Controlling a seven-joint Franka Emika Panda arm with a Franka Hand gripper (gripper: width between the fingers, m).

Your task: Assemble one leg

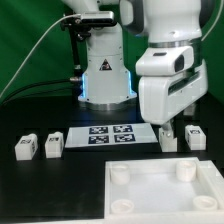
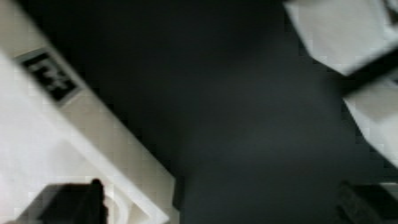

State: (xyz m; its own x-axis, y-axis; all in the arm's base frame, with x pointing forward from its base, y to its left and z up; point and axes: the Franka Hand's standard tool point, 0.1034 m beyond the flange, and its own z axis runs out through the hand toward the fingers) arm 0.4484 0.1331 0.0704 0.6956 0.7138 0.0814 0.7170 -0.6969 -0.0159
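Leg (image 1: 170, 139) nearest the gripper (image 1: 170, 128) lies loose on the table (image 1: 40, 195), just beside the square plate (image 1: 150, 200) whose sockets hold nothing. The fingers (image 2: 63, 205) are spread wide around empty space, so grasping, carrying and seating all appear left to do.

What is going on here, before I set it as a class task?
A Panda arm is working alone over a dark table. Its jaws stand open and hold nothing, close over two small white legs on the exterior view's right. Two more legs sit on the left, beside the marker board. The white plate with round sockets lies in front, with no leg fitted yet.
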